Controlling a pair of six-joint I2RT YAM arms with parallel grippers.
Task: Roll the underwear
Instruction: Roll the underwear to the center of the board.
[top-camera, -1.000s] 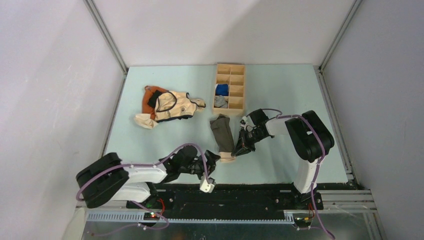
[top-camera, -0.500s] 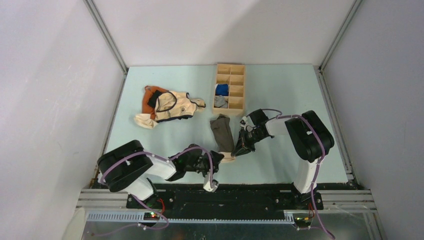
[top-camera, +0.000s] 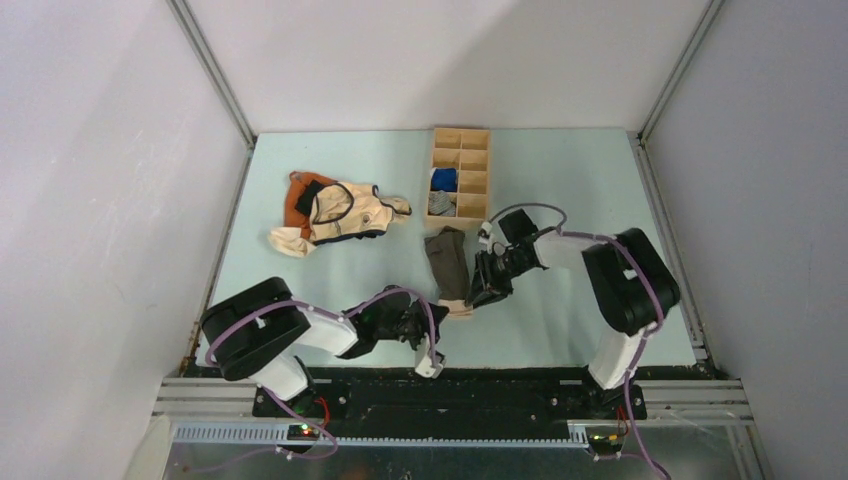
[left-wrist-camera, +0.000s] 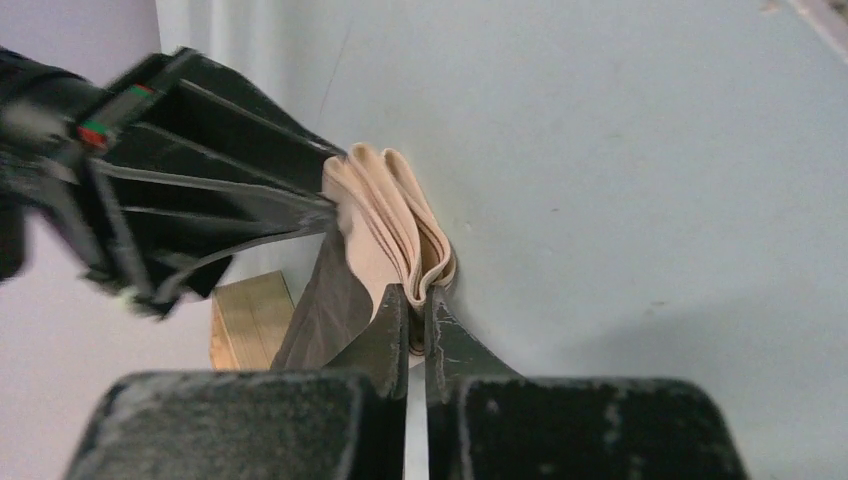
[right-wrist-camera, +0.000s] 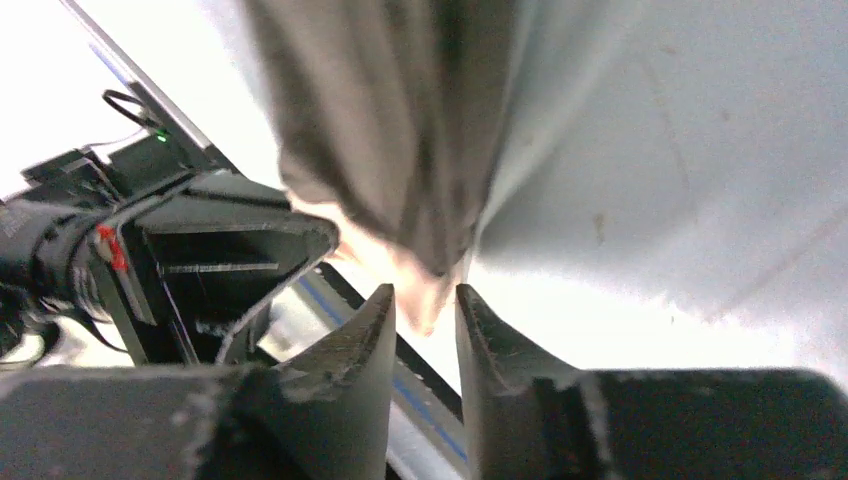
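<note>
The underwear lies as a long folded olive-brown strip on the table, its pale beige waistband at the near end. My left gripper is at that end, shut on the waistband. In the left wrist view its jaws pinch the folded beige layers. My right gripper stands just right of the strip. In the right wrist view it is open, a narrow gap between the fingers, and the blurred tip of the underwear hangs just ahead of them.
A wooden divided box stands behind the underwear, holding a blue roll and a grey roll. A cream-and-orange garment lies at the left. The black rail runs along the near table edge.
My left gripper moved in to the waistband end and shut on it. My right gripper opened, let the fabric go and shifted slightly away from me.
</note>
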